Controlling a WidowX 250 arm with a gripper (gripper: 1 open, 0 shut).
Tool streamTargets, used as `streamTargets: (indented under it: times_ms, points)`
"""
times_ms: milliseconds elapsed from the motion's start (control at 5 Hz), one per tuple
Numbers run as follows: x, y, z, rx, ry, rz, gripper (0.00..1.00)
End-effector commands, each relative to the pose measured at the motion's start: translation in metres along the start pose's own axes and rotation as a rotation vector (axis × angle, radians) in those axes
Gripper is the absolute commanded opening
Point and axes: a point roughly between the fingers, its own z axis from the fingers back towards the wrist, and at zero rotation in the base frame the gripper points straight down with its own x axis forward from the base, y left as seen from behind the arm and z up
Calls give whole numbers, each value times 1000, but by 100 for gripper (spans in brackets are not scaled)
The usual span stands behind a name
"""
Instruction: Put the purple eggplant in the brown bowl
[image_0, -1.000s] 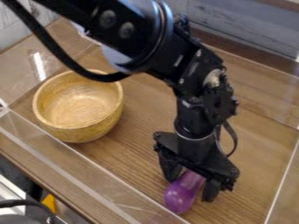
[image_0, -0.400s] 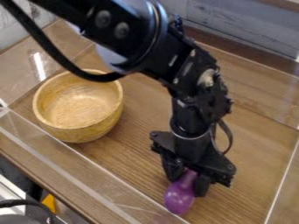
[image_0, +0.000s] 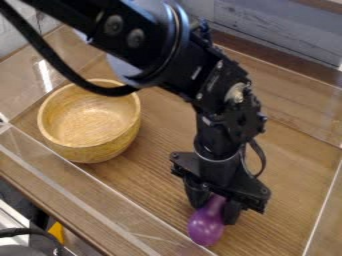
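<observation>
The purple eggplant (image_0: 205, 227) lies on the wooden table near its front edge, right of centre. My gripper (image_0: 218, 207) points straight down onto it, with a black finger on each side of its upper end, closed in on it. The eggplant's top and stem are hidden by the fingers. The brown bowl (image_0: 88, 122) stands on the table to the left, a good way from the gripper, and holds nothing.
A clear plastic wall (image_0: 80, 205) runs along the table's front and left sides. The black arm (image_0: 147, 45) reaches in from the upper left, above the bowl. A wooden tabletop (image_0: 301, 130) stretches to the right and back.
The fingers have stayed closed in on the eggplant. The hand has stayed in place over it.
</observation>
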Motion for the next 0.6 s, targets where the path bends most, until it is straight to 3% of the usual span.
streamTargets:
  times_ms: [0, 400]
  points:
    - [4, -1, 0, -2, -9, -16, 0]
    - [10, -7, 38, -10, 3, -161, 0]
